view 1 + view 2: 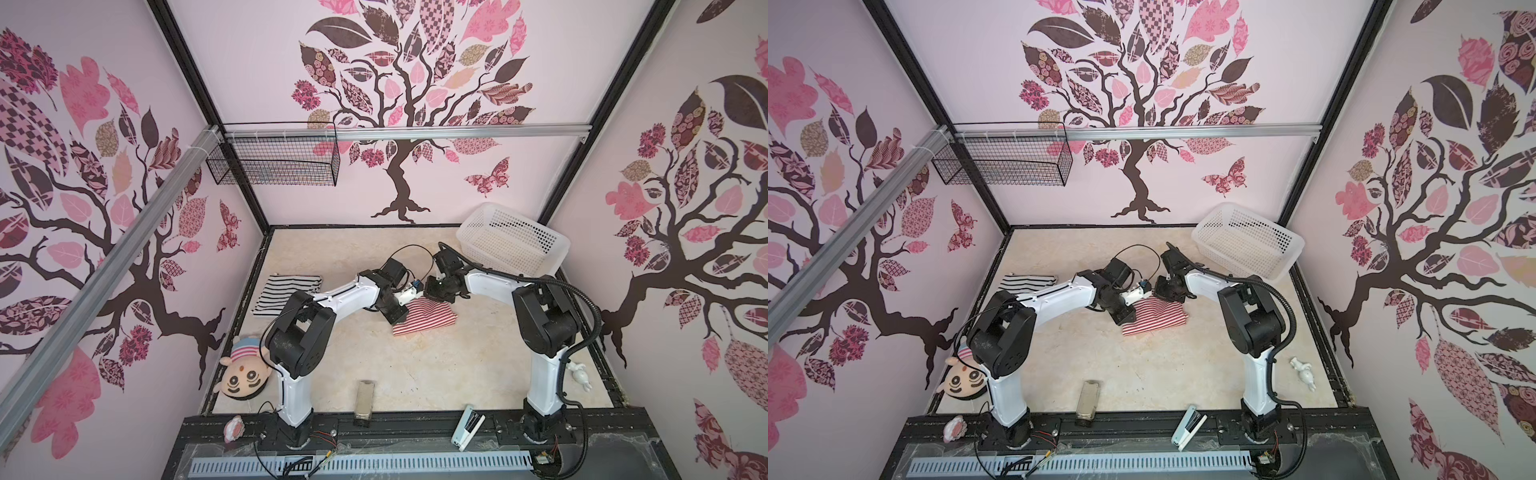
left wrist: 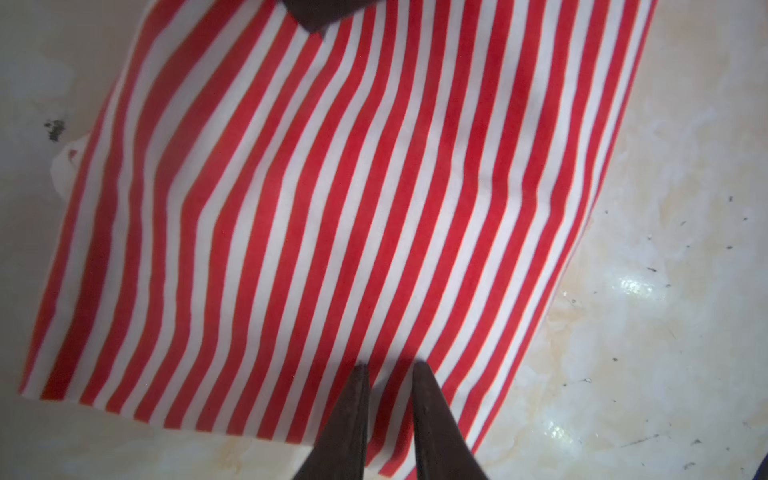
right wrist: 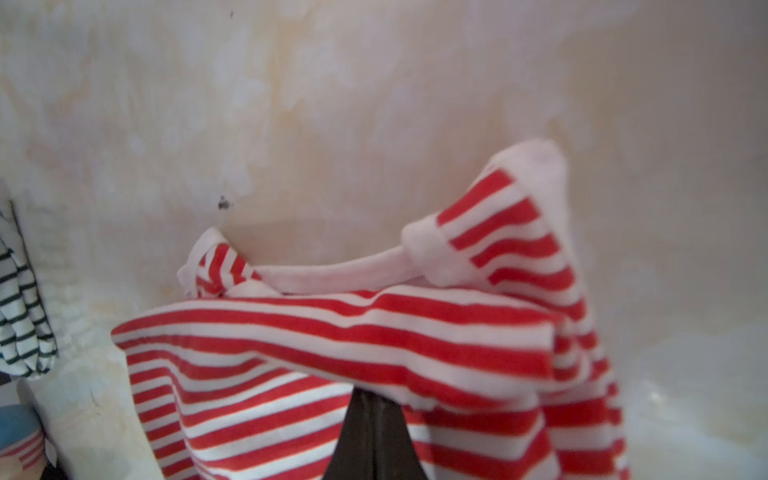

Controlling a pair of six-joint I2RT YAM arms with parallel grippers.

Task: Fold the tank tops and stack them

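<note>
Red and white stripes cover the soft knit red-and-white tank top [image 1: 428, 320], which lies folded into a rough rectangle near the middle of the glossy, cream marbled table [image 1: 415, 374], a little toward 12 o'clock in both top views.

In the left wrist view the red-and-white tank top [image 2: 332, 208] lies mostly smooth, its stripes bending over shallow ripples. A scrap of white trim pokes out at one edge. The left gripper [image 2: 390, 370] sits at the garment's 9 o'clock edge. Its two dark, tapered fingers [image 2: 353, 415] stand a narrow gap apart with their tips on the cloth. I cannot tell whether they pinch a fold between them.

The right gripper [image 3: 370, 401] works at the garment's 12 o'clock edge. Its dark fingers are pressed together and clamped on a raised fold of the striped knit. The fabric drapes rumpled over them, with the thick white trim of the neck and a strap bunched behind it.

A folded black-and-white tank top [image 1: 286, 291] of thin-striped knit lies flat at the table's 9 o'clock edge. It is partly hidden by the left arm and well apart from the red one.

A white plastic lattice basket [image 1: 511, 241], rectangular with rounded corners, sits in the 1 o'clock corner.
</note>
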